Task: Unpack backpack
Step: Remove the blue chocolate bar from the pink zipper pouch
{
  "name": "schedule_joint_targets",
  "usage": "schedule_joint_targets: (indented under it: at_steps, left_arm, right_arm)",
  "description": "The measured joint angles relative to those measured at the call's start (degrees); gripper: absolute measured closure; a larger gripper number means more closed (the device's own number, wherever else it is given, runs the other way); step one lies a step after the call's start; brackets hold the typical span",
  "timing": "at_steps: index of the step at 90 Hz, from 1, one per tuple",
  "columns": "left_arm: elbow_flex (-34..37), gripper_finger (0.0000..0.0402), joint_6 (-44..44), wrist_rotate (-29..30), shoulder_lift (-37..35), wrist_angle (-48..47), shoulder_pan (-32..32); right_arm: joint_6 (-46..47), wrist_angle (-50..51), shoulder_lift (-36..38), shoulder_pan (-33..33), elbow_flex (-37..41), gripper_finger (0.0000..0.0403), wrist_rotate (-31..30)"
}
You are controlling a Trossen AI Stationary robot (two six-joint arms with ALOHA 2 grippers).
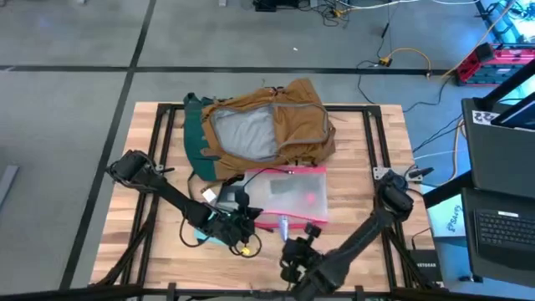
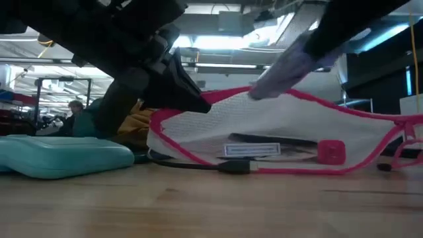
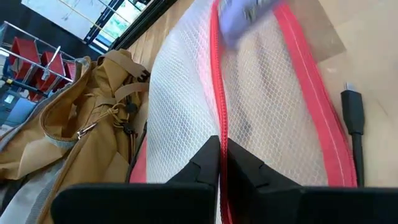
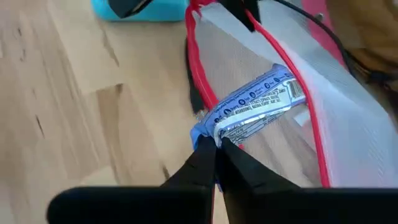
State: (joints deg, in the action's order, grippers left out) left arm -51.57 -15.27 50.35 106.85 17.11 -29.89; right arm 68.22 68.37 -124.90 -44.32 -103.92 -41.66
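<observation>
Two grippers are working at the clear pink-edged zip pouch [image 1: 288, 197], which is held open on the wooden table [image 1: 125, 209] just in front of the backpack [image 1: 259, 130]. The right gripper [image 4: 216, 149] is pinching the end of a blue and silver wrapped packet [image 4: 255, 106], its fingers closed tight on the wrapper at the pouch's open pink edge; most of the packet is lying over the mesh. The left gripper [image 3: 221, 163] is clamping the pouch's pink zip edge [image 3: 217, 93], fingers pressed together on it, near the corner closest to the left arm.

Beside the left gripper a teal soft case [image 2: 63, 157] is resting on the table, and a black cable plug [image 3: 353, 112] is lying just beside the pouch. The backpack is sitting at the far middle of the table, lying open with its grey lining [image 1: 242, 134] facing up, tan fabric bunched around it and dark green straps [image 1: 199, 142] on the left arm's side.
</observation>
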Motion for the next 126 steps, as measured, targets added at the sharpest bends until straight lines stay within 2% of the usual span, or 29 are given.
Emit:
schedule_joint_targets:
  at_steps: [17,44,72,78,92,103,110,126]
  left_arm:
    - [0.0,0.0402,0.1,0.0,0.0,-0.1,0.1]
    - [0.0,0.0402,0.3,0.0,0.0,-0.2,0.1]
    - [0.0,0.0402,0.3,0.0,0.0,-0.3,0.0]
    - [0.0,0.0402,0.3,0.0,0.0,-0.3,0.1]
    - [0.0,0.0402,0.0,0.0,0.0,-0.3,0.0]
    - [0.0,0.0402,-0.5,0.0,0.0,-0.2,0.0]
    - [0.0,0.0402,-1.4,0.0,0.0,-0.2,-0.3]
    - [0.0,0.0402,-1.2,0.0,0.0,-1.1,-0.7]
  right_arm:
    - [9.2,9.3,0.0,-2.9,-2.1,0.0402,-3.1]
    - [17.8,18.0,0.0,-6.0,-4.2,0.0402,-5.8]
    - [22.5,20.8,0.1,-6.7,-4.5,0.0402,-5.9]
    - [17.6,15.2,0.1,-6.7,-4.5,0.0402,-7.0]
    - [-5.7,-7.7,0.2,-6.3,-3.8,0.0402,-6.2]
    - [-18.4,-20.7,0.1,-5.2,-2.7,0.0403,-5.1]
    - [-21.2,-22.8,-0.1,-3.6,-1.7,0.0403,-3.9]
    - [-17.3,-18.1,-0.4,-0.5,0.9,0.0403,-2.8]
